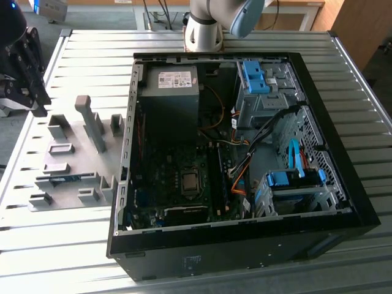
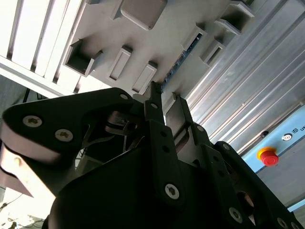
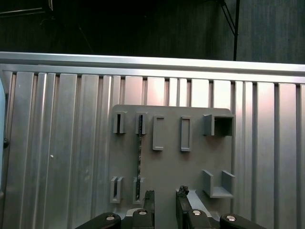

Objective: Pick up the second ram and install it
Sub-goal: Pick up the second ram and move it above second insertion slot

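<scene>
Black two-fingered gripper (image 3: 165, 204): the fingers stand apart with a modest gap and nothing between them. It hovers over the near edge of the fixture, clear of it. In the exterior view it hangs at that view's far left (image 1: 37, 101), above the tabletop.

Second ram, a thin blue circuit-board stick (image 3: 139, 162): it stands on its long edge in the flat grey fixture plate (image 3: 190, 167), held at each end by a pair of small upright grey holders. In the exterior view it shows as a blue strip (image 1: 61, 179) low on the plate. It is not touched.

Key relation: the ram's long axis runs parallel to the ribs of the silver ribbed aluminium table (image 3: 62, 143). The fingers part across that axis, so they would close on the stick's broad faces. In the first wrist view the gap between the fingertips lies just to one side of the ram's line, not astride it. The nearer end of the stick is close to one fingertip.

Open black computer case (image 1: 343, 202): it lies on its side, well apart from the ram, toward the exterior view's right. The ram, as I judge it, is not yet lifted.
</scene>
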`<state>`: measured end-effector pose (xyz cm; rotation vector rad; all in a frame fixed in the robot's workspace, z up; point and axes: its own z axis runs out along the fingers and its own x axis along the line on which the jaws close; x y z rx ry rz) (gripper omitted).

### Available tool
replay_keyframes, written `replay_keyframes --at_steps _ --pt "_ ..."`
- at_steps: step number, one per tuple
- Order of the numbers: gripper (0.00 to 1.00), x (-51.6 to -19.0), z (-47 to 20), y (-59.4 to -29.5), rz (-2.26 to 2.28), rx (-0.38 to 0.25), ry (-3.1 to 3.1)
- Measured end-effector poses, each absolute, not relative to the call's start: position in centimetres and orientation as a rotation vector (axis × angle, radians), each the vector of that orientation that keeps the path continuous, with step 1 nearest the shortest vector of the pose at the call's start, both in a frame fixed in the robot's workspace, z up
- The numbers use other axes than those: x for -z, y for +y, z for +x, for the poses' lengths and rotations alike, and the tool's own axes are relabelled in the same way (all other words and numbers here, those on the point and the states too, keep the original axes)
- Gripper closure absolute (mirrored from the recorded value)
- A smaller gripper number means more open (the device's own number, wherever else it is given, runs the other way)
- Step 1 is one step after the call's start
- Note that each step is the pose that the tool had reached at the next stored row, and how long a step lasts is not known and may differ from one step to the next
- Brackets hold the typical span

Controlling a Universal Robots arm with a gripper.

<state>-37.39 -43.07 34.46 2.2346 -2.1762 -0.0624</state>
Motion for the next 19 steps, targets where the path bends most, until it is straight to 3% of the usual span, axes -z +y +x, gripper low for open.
replay_keyframes --at_steps 19 --pt "0.68 -34.04 -37.39 -43.07 2.220 0.059 -2.188"
